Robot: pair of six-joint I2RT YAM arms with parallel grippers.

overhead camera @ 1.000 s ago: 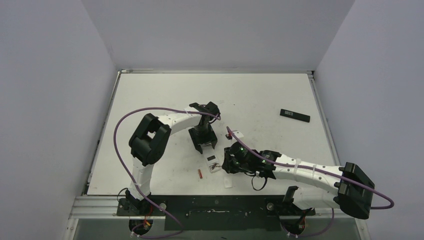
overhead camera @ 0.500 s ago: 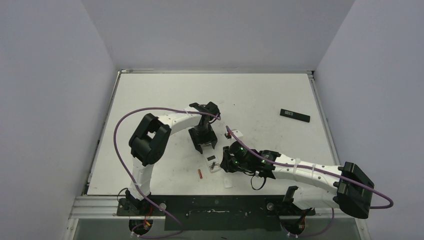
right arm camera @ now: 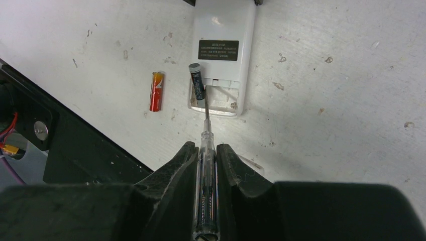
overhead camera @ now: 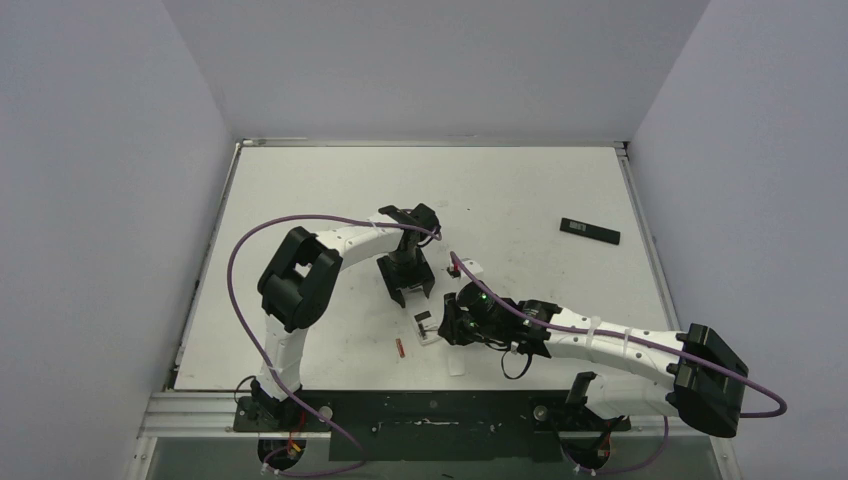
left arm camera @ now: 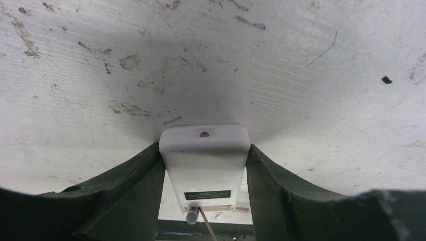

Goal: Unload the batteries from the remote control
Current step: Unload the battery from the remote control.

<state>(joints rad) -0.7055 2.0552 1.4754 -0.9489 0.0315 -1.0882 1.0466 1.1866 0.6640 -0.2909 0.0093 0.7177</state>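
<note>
Your left arm (overhead camera: 330, 245) reaches in from the left and bends down over the middle of the worktop (overhead camera: 500, 190). Its left end effector (left arm camera: 204, 150) is clenched on the white remote control (left arm camera: 204, 160), one finger pressed to each long side, so the body lies flat and back-up on the surface. Your right arm (overhead camera: 610, 345) stretches low across from the right base towards the same spot, with its wrist just beside the remote's near end. The right end effector (right arm camera: 206, 150) is closed around a clear-handled screwdriver (right arm camera: 205, 201), which lies along the line of the fingers. The metal shaft runs forward and its tip sits inside the open battery bay (right arm camera: 218, 98) at the remote's near end. That bay holds one dark battery (right arm camera: 197, 83) along its left edge. The cell is tipped, and its far end is lifted past the bay's rim and over the remote's back, beside the black label. A reddish battery (right arm camera: 157, 91) lies loose on the worktop just left of the remote, apart from it and roughly parallel to the dark one. From overhead, a small white piece (overhead camera: 457, 365) rests near the front edge, close under your right wrist. A black remote (overhead camera: 589, 230) sits well apart at the far right.
</note>
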